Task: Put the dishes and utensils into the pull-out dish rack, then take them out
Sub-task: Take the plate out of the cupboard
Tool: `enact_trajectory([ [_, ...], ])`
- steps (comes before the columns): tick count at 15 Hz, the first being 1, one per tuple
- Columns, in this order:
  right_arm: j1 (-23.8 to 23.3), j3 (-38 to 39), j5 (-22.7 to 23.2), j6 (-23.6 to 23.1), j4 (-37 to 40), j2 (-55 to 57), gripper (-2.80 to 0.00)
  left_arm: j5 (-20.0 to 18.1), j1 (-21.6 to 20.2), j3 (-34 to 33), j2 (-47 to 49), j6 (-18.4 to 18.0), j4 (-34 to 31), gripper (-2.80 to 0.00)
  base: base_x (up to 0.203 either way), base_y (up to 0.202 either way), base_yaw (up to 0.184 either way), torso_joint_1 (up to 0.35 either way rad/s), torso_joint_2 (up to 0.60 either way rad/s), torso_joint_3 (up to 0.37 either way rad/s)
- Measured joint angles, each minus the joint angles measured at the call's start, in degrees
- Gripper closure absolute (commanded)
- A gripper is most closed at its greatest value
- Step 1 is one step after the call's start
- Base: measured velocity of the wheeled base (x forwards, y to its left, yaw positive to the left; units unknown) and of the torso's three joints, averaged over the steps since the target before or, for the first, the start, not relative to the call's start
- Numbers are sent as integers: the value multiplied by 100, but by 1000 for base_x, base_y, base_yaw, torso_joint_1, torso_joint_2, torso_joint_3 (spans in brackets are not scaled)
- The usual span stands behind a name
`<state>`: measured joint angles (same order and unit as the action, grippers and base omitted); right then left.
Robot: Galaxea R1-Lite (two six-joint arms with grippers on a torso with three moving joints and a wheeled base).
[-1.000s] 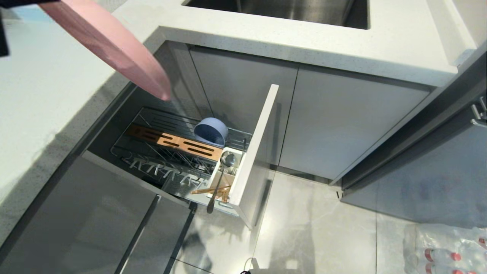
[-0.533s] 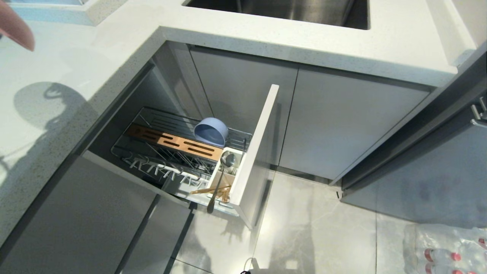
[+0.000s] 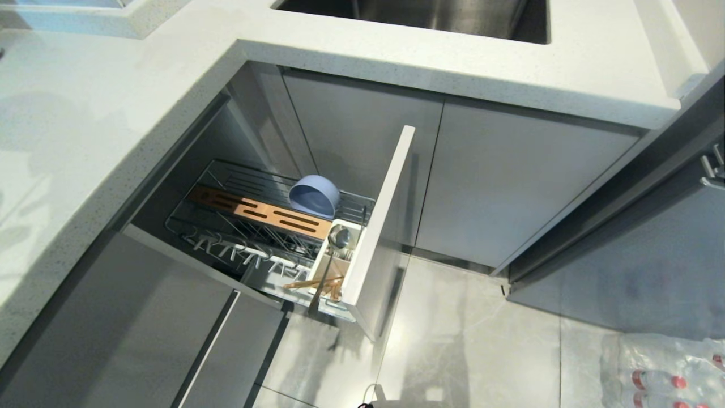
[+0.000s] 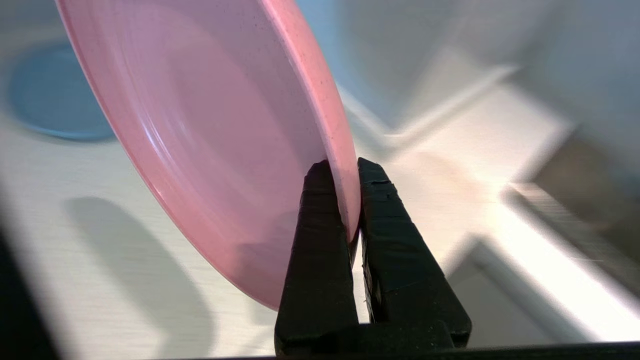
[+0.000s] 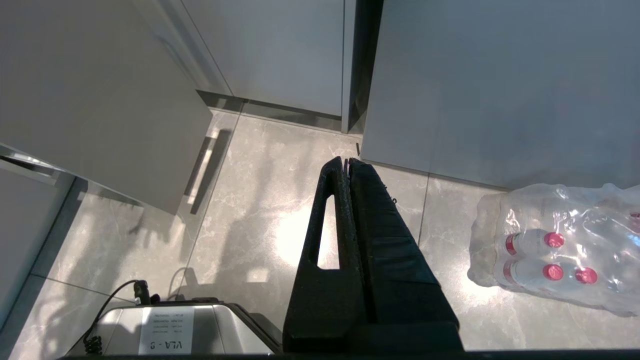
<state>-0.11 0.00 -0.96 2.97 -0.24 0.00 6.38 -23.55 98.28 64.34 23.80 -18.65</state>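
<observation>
Left gripper [image 4: 345, 175]: jaws clamped on rim of pink plate [image 4: 210, 130], held on edge above worktop [image 4: 125, 240].
Right gripper [image 5: 346, 162]: jaws together, low over floor [image 5: 250, 190].
Rack [image 3: 272, 226]: holds bowl [image 3: 314, 195], spoon [image 3: 328, 266], chopsticks [image 3: 311, 281].

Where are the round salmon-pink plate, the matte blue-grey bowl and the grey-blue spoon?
round salmon-pink plate [image 4: 210, 125], left wrist view, its inner face.
matte blue-grey bowl [image 3: 313, 195], head view, its outer side.
grey-blue spoon [image 3: 339, 237], head view, its scoop.

- Your left gripper [image 4: 345, 172] has two matte black, wedge-shaped fingers with a wrapped, textured surface.
- Your right gripper [image 5: 346, 162] matches, one finger pierced by a long slot.
- At seven o'clock below it, your silver base [image 5: 165, 330] carries a coiled black cable [image 5: 107, 310] and a printed label [image 5: 165, 337].
</observation>
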Motion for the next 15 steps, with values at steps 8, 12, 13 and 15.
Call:
enact_trajectory([
  [8, 0, 0, 0, 0, 0, 0, 0, -191, -894, -884, 912, -2672, -233, 0, 0, 0, 0, 0, 0, 0],
  [12, -2, 0, 0, -2, 0, 0, 0, -175, -582, -559, 1517, -2727, -305, 0, 0, 0, 0, 0, 0, 0],
  [13, -2, 0, 0, -2, 0, 0, 0, -183, -505, -524, 1626, -2745, -438, 0, 0, 0, 0, 0, 0, 0],
  [15, -2, 0, 0, 0, 0, 0, 0, -183, -320, -422, 1777, -2776, -838, 0, 0, 0, 0, 0, 0, 0],
])
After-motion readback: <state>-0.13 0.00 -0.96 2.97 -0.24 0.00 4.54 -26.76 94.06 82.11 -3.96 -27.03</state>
